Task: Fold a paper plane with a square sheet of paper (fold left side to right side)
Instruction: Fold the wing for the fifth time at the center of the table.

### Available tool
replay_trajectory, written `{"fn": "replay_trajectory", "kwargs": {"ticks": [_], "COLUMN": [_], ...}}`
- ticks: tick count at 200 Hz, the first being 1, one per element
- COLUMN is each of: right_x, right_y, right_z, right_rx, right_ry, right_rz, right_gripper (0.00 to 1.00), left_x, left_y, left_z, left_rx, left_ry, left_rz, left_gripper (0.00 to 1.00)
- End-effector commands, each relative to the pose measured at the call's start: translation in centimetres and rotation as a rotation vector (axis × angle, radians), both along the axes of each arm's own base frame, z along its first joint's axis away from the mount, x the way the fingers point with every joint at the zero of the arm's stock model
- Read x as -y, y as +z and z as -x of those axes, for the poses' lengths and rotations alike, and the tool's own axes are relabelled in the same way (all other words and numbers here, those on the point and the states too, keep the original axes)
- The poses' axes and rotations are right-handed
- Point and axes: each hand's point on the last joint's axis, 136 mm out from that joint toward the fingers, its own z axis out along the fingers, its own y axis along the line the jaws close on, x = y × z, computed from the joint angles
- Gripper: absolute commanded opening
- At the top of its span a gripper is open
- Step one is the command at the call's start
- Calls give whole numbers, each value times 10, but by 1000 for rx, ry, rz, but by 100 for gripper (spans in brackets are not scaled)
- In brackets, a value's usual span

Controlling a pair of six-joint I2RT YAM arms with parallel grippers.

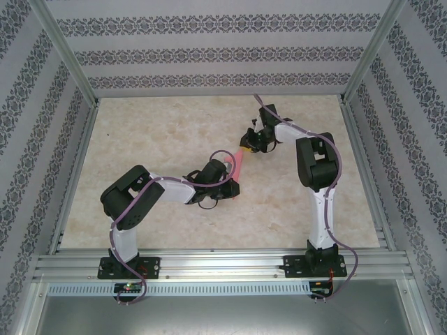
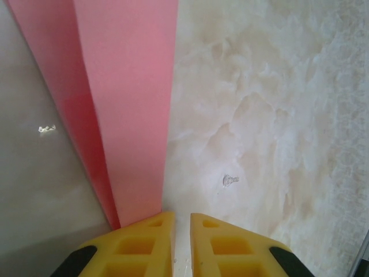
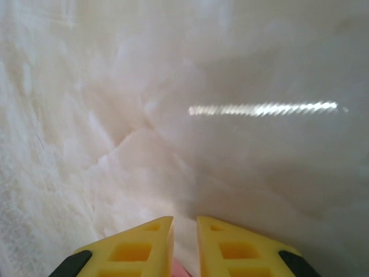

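Observation:
The pink-red sheet of paper (image 1: 239, 164) lies on the marble table as a narrow folded strip between my two grippers. In the left wrist view the paper (image 2: 130, 104) runs up from under the left yellow finger (image 2: 144, 242), with a darker layer along its left side. My left gripper (image 2: 182, 216) (image 1: 235, 181) sits at the strip's near end, jaws almost together, with bare table in the slit. My right gripper (image 3: 184, 219) (image 1: 246, 144) stands at the strip's far end, jaws just as close. A pink sliver of paper (image 3: 179, 270) peeks out below the slit.
The marble tabletop (image 1: 160, 139) stretches wide to the left and behind the arms, bounded by aluminium rails (image 1: 209, 262) and patterned walls. A small clear speck (image 2: 229, 180) lies on the table right of the paper.

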Motion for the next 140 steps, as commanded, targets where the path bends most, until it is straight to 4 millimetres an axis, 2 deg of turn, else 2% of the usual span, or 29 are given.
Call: {"fn": "replay_trajectory", "kwargs": {"ticks": [1, 23, 44, 64, 89, 114, 140], "right_x": [3, 1, -3, -7, -16, -28, -40], "right_y": [35, 60, 69, 66, 51, 34, 27], "right_z": [-13, 12, 50, 84, 118, 134, 139], "right_rx": [116, 128, 98, 70, 13, -29, -43], "right_ry": [9, 22, 22, 13, 17, 36, 51], "right_rz": [0, -64, -130, -179, -199, -208, -227], "right_gripper": [19, 19, 18, 13, 7, 5, 5], "left_x": [-31, -29, -27, -25, -24, -24, -23], "left_y": [-62, -60, -58, -57, -57, -57, -57], "left_z": [62, 61, 60, 60, 60, 59, 59], "left_rx": [-222, -212, -204, -199, -193, -191, -189], "left_ry": [-44, -43, -50, -54, -54, -52, -52], "left_rz": [-187, -176, -172, -169, -168, -168, -169], "left_gripper": [17, 17, 16, 16, 16, 15, 15]}}
